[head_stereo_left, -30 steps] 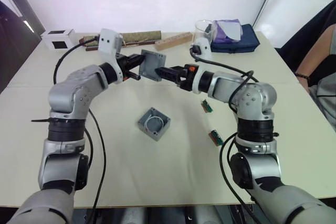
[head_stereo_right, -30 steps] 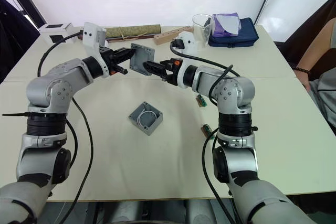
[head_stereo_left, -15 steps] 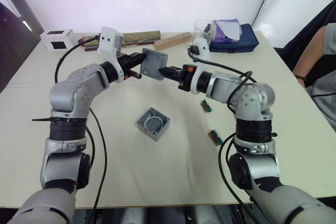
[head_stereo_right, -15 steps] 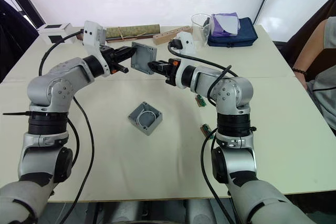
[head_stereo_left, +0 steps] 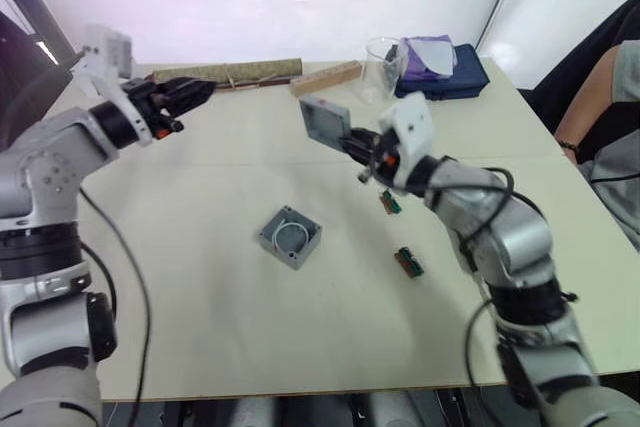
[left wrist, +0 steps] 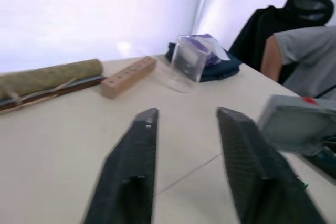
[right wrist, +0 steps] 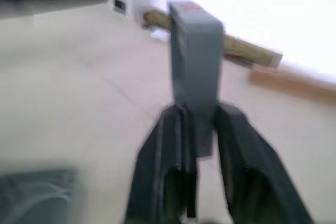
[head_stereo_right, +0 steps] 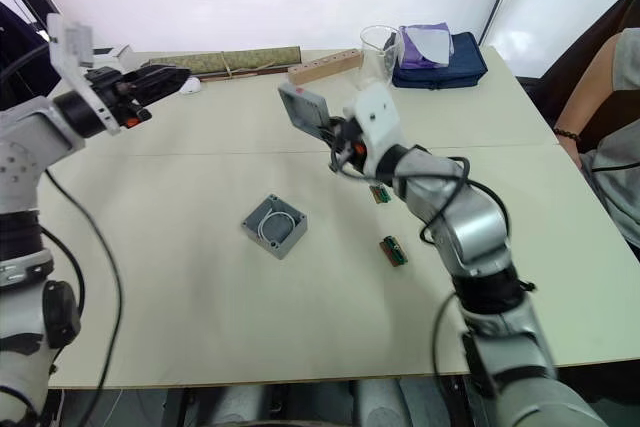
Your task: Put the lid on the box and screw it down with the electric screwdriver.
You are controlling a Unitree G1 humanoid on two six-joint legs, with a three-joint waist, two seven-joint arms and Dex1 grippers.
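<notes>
My right gripper point(head_stereo_left: 347, 137) is shut on the lower edge of the lid point(head_stereo_left: 325, 119), a thin grey square plate held tilted in the air above the table's far middle; the right wrist view shows the lid point(right wrist: 194, 51) edge-on between the two fingers. The box point(head_stereo_left: 290, 236), grey and open at the top with a ring inside, sits on the table nearer to me, below and left of the lid. My left gripper point(left wrist: 186, 116) is open and holds nothing, far off to the left over the table's back corner. The electric screwdriver is out of view.
Along the back edge lie an olive roll point(head_stereo_left: 225, 71), a wooden block with holes point(head_stereo_left: 328, 77), a clear cup point(head_stereo_left: 383, 65) and a navy pouch point(head_stereo_left: 450, 77). Two small green-brown bit holders point(head_stereo_left: 391, 202) point(head_stereo_left: 408, 262) lie right of the box. A person sits at the right edge point(head_stereo_left: 610, 127).
My left gripper has let go of the lid and swung away to the far left. The right gripper keeps the lid and has turned it. The camera has hardly shifted.
</notes>
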